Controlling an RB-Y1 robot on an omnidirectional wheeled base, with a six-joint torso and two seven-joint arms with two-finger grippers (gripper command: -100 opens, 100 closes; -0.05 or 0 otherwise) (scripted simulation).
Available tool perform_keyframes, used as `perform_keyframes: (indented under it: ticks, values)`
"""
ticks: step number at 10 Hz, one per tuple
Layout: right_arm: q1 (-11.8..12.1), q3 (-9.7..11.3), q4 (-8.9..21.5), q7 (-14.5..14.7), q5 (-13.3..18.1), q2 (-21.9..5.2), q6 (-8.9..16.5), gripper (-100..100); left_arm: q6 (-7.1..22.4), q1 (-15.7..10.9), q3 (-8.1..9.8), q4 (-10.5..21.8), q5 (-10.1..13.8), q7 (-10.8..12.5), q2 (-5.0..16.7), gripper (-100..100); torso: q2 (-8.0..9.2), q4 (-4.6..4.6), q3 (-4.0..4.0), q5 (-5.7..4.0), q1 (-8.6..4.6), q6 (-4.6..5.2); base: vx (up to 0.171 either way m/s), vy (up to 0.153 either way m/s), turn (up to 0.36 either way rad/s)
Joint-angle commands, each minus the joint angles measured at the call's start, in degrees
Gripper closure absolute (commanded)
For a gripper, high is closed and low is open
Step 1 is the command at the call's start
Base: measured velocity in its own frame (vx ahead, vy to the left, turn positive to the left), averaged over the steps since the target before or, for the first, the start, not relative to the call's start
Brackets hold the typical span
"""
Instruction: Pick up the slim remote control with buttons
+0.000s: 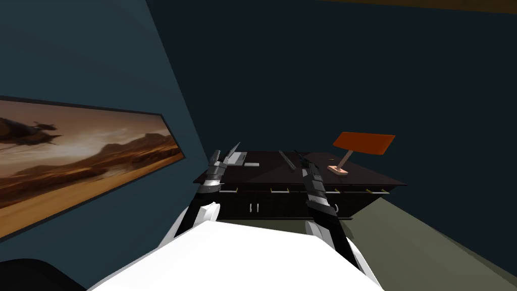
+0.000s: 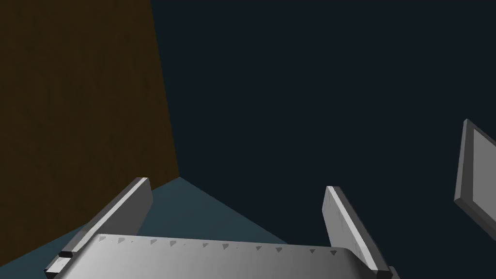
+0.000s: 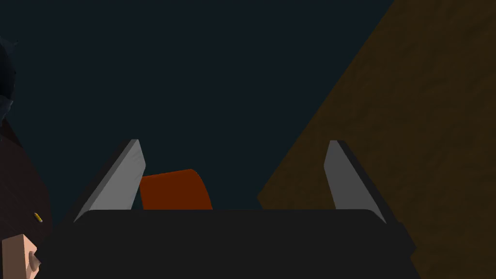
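Both pincers apart over the dark counter, remote not yet gripped.

The slim dark remote lies flat on the counter, just beside the right pincer, on its left. That pincer's blades stand apart and look past it toward the orange lamp. I'd tip that wrist down, set the blades across the remote's narrow width and lower until they straddle it before closing (it's thin, so a shallow grip could slip). The left pincer, blades also apart, hovers at the counter's left end near a flat grey item. The only containers are the drawers, which are shut with their contents hidden.
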Motion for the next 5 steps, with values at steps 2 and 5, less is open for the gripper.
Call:
perform_keyframes:
  ticks: [2,5]
  values:
    - [0.00,0.00,0.00,0.00,0.00,0.00,0.00,0,1.63,-0.76,0.92,1.14,0.64,0.37,2.90,-100,0.01,0.00,0.00,0.00,-0.01,0.01,-0.006,-0.008,-0.069]
    - [-0.01,0.00,0.00,0.00,0.00,0.00,0.00,0,5.54,-2.52,3.16,3.94,2.20,1.29,7.15,-100,0.04,0.01,0.02,-0.01,-0.04,0.01,-0.015,-0.020,-0.126]
